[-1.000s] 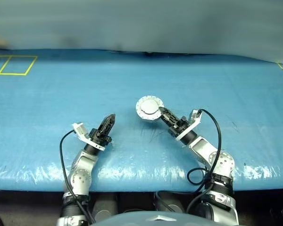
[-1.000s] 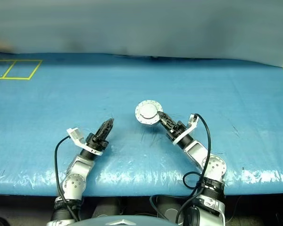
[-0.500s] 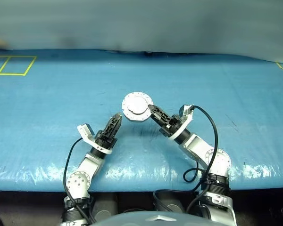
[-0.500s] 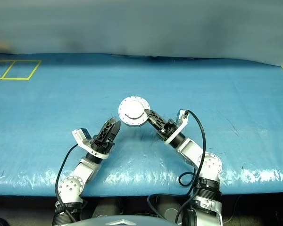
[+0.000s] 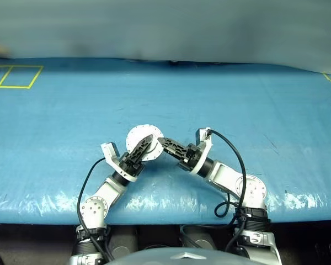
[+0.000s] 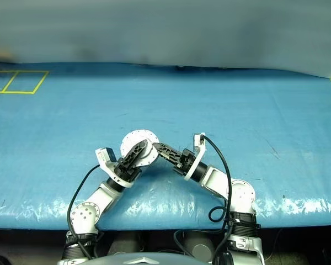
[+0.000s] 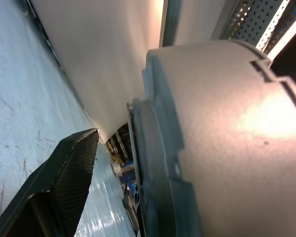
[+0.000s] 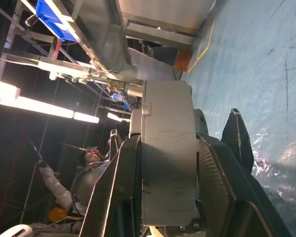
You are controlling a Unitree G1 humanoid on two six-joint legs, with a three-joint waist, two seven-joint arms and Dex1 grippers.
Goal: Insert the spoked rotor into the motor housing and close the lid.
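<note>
Handover above the blue worktop
Right gripper pinches the closed motor housing edgewise; left gripper, spread wide, straddles it to take over.

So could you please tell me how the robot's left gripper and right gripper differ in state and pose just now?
The right gripper is shut on the round grey closed motor housing, its black fingers pressing opposite faces; the left gripper is open and holds nothing. In its wrist view one left finger stands apart from the housing. The right reaches in from the right, the left from the left. Both meet at the housing above the blue table.

Blue plastic-covered table, yellow tape squares, apparently otherwise bare.
</note>
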